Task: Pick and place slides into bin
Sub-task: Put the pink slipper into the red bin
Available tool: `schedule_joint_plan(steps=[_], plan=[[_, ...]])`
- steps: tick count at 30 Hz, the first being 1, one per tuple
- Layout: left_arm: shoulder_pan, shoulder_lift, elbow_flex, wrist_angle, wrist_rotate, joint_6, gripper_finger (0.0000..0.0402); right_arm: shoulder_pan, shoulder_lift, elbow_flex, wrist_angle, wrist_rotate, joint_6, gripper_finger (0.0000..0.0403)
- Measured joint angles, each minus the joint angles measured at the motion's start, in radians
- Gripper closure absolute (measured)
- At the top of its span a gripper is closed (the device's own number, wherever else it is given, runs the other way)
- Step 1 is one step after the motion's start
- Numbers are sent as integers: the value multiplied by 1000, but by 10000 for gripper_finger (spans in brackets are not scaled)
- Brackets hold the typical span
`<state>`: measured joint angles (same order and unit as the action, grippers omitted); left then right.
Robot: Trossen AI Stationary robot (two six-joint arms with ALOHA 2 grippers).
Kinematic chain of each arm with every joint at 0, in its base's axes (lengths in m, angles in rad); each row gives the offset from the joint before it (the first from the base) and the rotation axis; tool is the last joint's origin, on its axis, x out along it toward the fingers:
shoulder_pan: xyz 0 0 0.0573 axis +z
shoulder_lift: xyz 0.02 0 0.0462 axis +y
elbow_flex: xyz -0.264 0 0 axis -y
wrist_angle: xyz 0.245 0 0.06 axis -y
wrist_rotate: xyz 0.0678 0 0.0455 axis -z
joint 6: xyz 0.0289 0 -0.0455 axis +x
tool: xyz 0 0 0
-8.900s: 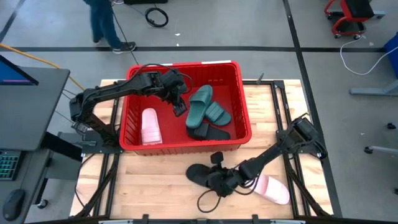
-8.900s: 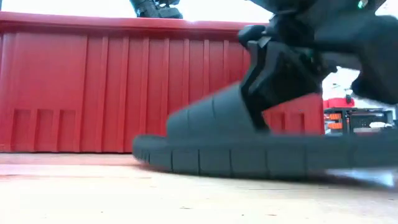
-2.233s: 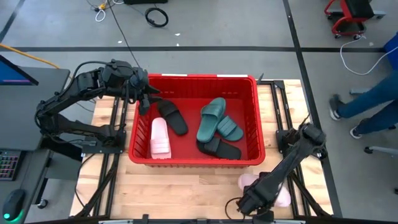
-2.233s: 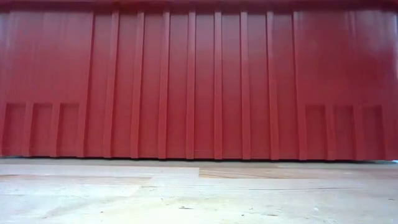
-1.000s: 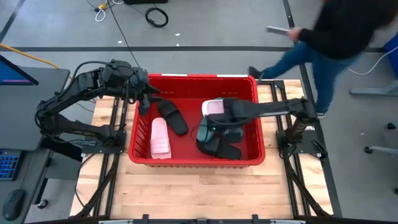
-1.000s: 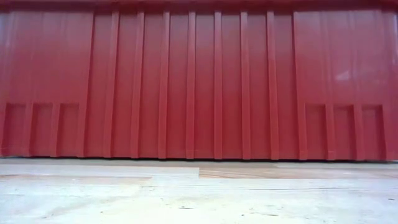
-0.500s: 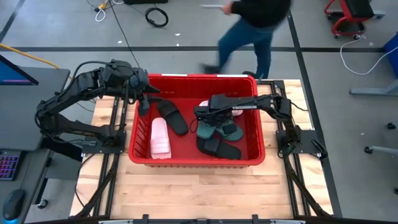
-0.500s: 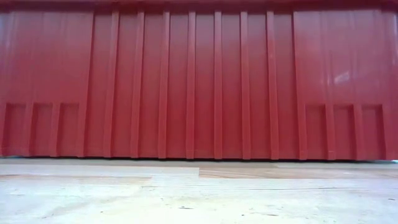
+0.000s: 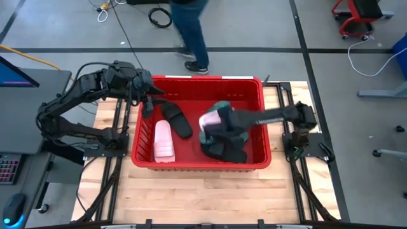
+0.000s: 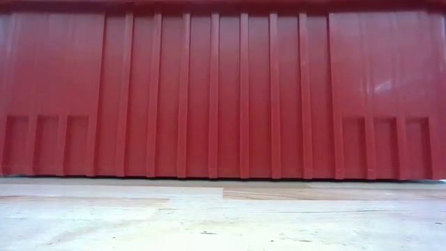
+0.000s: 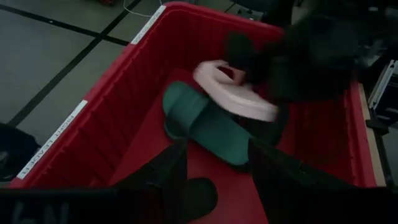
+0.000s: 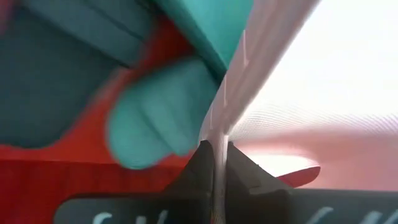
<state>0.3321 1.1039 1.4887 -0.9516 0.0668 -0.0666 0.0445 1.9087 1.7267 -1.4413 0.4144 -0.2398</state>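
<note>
I see my right gripper (image 9: 219, 121) over the large red plastic bin's (image 9: 198, 162) middle, its fingers (image 12: 239, 168) clamped on a pale pink slide sandal (image 9: 210, 119) above the dark green pair (image 11: 202, 121). My left gripper (image 9: 147, 102) waits at the bin's far-left corner, fingers apart.

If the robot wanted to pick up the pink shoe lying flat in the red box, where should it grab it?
Probably by its wide strap, coming straight down from above. The pink slide lies flat on the bin floor, lengthwise beside the left wall, with open floor on its other side. The strap arches up off the sole, so one finger could slip under it.
</note>
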Motion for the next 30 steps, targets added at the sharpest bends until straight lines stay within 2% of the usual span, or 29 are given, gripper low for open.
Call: schedule_joint_plan(steps=[5,9,15,18,21,23,30], plan=[[0,21,1,20,0,-5,224,180,-21,0,2,0,-51,391],[0,45,0,29,0,-8,227,251,27,2,9,42,-111,391],[2,78,0,62,0,-45,225,212,89,0,20,172,-132,391],[1,86,0,73,1,-46,224,156,91,0,57,305,-190,391],[1,89,0,70,1,-46,225,108,90,0,128,485,-374,391],[2,87,0,72,0,-46,227,84,90,0,212,558,-546,391],[2,87,0,71,1,-44,224,-6,133,0,580,520,-1144,391]])
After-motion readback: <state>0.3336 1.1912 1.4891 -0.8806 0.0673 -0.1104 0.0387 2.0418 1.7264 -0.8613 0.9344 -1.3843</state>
